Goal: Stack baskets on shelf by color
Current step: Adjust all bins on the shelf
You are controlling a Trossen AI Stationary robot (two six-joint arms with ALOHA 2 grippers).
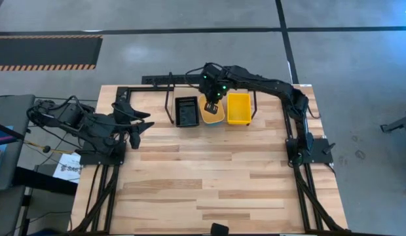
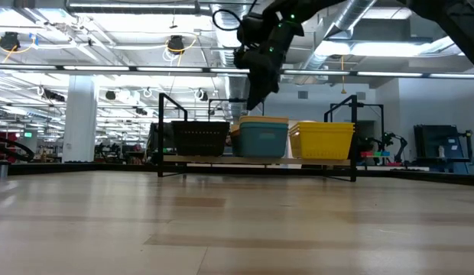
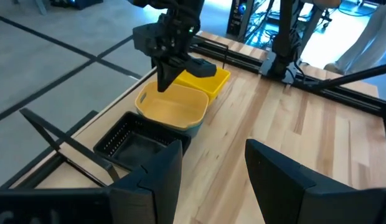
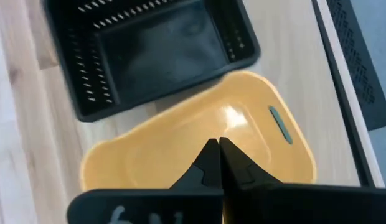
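Hovering over the orange basket (image 4: 199, 140), the right gripper (image 4: 218, 163) has its fingers together. The left gripper (image 3: 211, 171) waits, fingers apart, by the table's (image 1: 222, 183) left edge.

I saw even, bright overhead light on the table (image 1: 222, 177), with only soft shadows. In the low view, ceiling lamps (image 2: 174, 43) glared and the near tabletop was blurred. A highlight shone on the orange basket (image 4: 230, 118), which looked soft, as did my right fingers (image 4: 208, 165). The left wrist view bent slightly at its edges.
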